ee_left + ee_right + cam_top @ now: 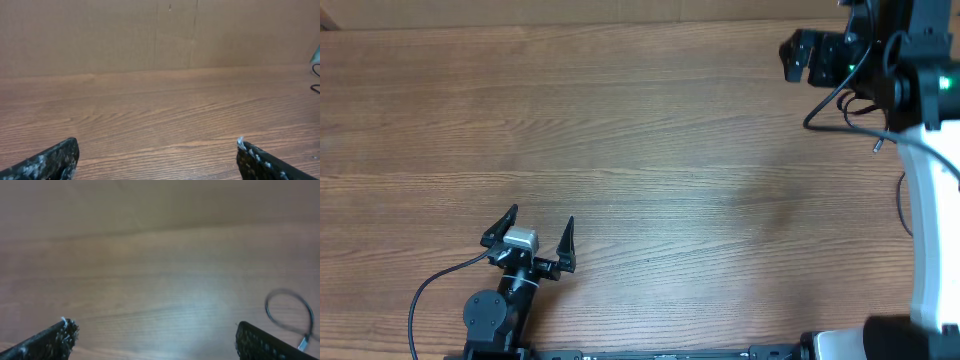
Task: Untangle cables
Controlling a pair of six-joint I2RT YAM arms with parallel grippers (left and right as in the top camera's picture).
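Observation:
Thin black cables lie at the far right of the wooden table (650,150), partly hidden under my right arm. One strand ends in a small metal-tipped plug (876,144), and another curves by the right edge (901,203). In the blurred right wrist view a cable loop (290,311) with a metal tip lies just right of my right gripper (155,330), which is open and empty. In the overhead view that gripper (804,56) is at the top right. My left gripper (540,238) is open and empty near the front left, far from the cables; its wrist view (157,152) shows bare wood between the fingers.
A brown cardboard wall (160,35) stands along the table's far side. A bit of black cable (315,88) shows at the right edge of the left wrist view. My right arm's white link (930,230) runs down the right side.

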